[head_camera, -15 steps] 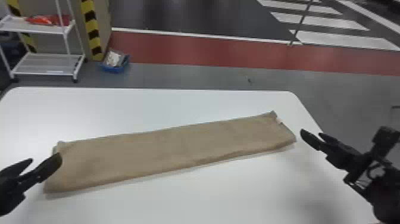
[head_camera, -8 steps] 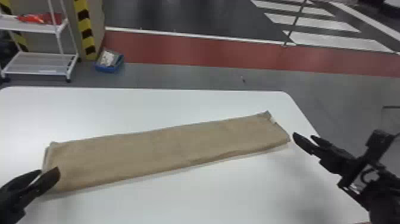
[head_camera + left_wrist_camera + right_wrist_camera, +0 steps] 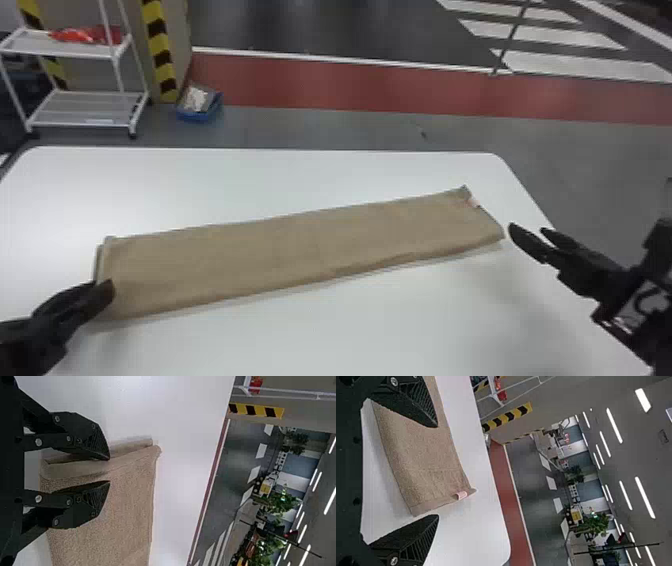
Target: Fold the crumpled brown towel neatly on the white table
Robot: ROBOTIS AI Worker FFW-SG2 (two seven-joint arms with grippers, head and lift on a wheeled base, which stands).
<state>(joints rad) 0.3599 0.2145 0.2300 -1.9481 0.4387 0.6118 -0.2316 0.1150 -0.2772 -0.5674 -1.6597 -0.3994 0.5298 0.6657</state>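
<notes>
Apparently the lengthwise folding is done, and shortening the strip comes next. Near left, the left claw stands partly open, its fingers over the end of the brown towel; whether they touch it, I cannot tell. Farther off, the right claw is wide and empty, just beside the right end. The towel lies as a long, fairly flat strip across the worktop, its right end farther away. One end probably needs pinching through every layer, then carrying toward the other.
</notes>
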